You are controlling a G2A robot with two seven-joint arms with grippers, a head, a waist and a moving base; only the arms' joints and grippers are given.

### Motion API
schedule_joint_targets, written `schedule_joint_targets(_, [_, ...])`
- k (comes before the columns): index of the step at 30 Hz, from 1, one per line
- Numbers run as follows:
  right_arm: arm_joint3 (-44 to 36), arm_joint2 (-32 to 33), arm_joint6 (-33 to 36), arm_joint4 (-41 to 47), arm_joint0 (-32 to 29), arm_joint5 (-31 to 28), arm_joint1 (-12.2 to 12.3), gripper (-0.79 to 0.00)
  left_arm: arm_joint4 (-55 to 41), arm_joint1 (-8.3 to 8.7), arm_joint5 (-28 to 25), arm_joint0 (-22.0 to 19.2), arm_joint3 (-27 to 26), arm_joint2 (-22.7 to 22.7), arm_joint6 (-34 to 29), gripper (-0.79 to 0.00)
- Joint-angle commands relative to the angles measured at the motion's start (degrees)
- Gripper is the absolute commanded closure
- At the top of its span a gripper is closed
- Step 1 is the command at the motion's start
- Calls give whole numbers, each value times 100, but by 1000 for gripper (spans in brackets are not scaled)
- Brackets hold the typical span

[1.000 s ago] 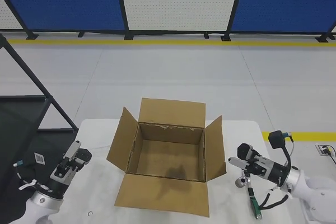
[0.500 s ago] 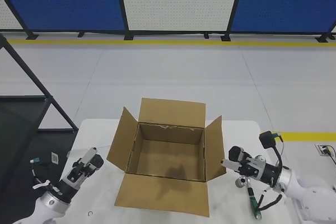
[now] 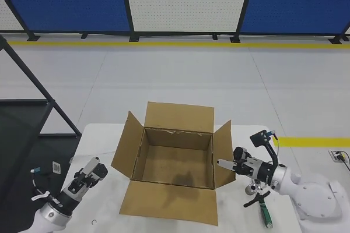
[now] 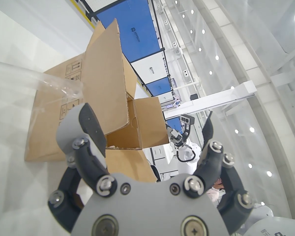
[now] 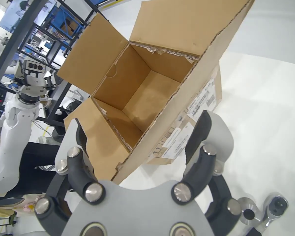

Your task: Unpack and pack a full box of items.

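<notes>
R claw (image 3: pixel 224 163) sits at the right side of the box (image 3: pixel 172 166), fingers spread apart and holding nothing. In the right wrist view the R claw (image 5: pixel 142 124) has the near corner of the box's (image 5: pixel 150 87) right flap lying between its two fingers; can't tell whether either pad touches the cardboard.

L claw (image 3: pixel 97 168) is over the near-left part of the surface (image 3: pixel 248 140), apart from the box and pointed toward it. The L claw (image 4: pixel 147 116) is also spread wide w/ nothing between the fingers; the box (image 4: pixel 100 74) shows beyond them.

The box stands mid-surface, upright, all four flaps folded outward: far flap up, left and right flaps angled out, near flap lying toward the near edge. Its bare brown floor shows inside. Labels are stuck on its outer right wall.

Near-right on the surface, just beside the R arm, lies a green-handled hand tool (image 3: pixel 263 212). A ratchet head (image 5: pixel 276 203) and a metal socket (image 5: pixel 248 213) lie there too.
</notes>
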Motion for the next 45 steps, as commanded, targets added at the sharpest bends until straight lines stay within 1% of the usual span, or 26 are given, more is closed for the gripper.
schedule_joint_targets(1, [31, -13, -55, 41, 22, 26, 6, -388, -12, 7, -14, 12, -5, -2, 18, -785])
schedule_joint_targets(4, [43, -57, -170, -155, 51, 181, 19, -329, -31, 17, -32, 31, -19, 9, 36, -785])
schedule_joint_targets(6, [48, -108, -220, -214, 71, 235, 24, -305, -47, 24, -50, 42, -29, 11, 47, -785])
schedule_joint_targets(9, [56, -167, -268, -252, 97, 290, 34, -215, -85, 34, -72, 67, -38, -10, 85, -785])
schedule_joint_targets(11, [56, -188, -291, -286, 112, 329, 42, -206, -112, 41, -93, 93, -48, -29, 100, -785])
schedule_joint_targets(12, [50, -201, -301, -292, 116, 343, 46, -179, -128, 44, -103, 107, -48, -40, 111, -785])
schedule_joint_targets(17, [-6, -234, -309, -292, 135, 398, 68, -166, -173, 62, -130, 162, -74, -87, 150, -785])
schedule_joint_targets(22, [-40, -267, -177, -251, 167, 390, 97, -148, -254, 76, -160, 203, -91, -118, 194, -785])
schedule_joint_targets(29, [-55, -351, -26, -217, 228, 441, 132, -166, -311, 98, -204, 263, -115, -157, 225, -785])
schedule_joint_targets(31, [-67, -366, -26, -207, 234, 459, 140, -185, -320, 103, -214, 278, -115, -158, 244, -785])
schedule_joint_targets(33, [-83, -373, -73, -209, 229, 479, 148, -222, -323, 108, -220, 292, -115, -154, 252, -785])
schedule_joint_targets(34, [-87, -376, -90, -206, 226, 493, 151, -329, -327, 111, -217, 297, -118, -152, 255, -785])
schedule_joint_targets(35, [-95, -376, -113, -199, 223, 505, 155, -548, -328, 114, -216, 300, -121, -151, 259, -785])
schedule_joint_targets(36, [-99, -375, -127, -199, 219, 518, 159, -619, -330, 117, -216, 302, -122, -149, 263, -785])
schedule_joint_targets(37, [-106, -371, -142, -211, 215, 532, 164, -785, -329, 120, -224, 303, -125, -148, 268, -785])
schedule_joint_targets(42, [-183, -260, -294, -158, 144, 560, 193, -785, -336, 133, -238, 313, -122, -136, 302, -785])
schedule_joint_targets(45, [-314, -25, -417, -6, 8, 487, 223, -785, -371, 136, -263, 313, -116, -132, 369, -785])
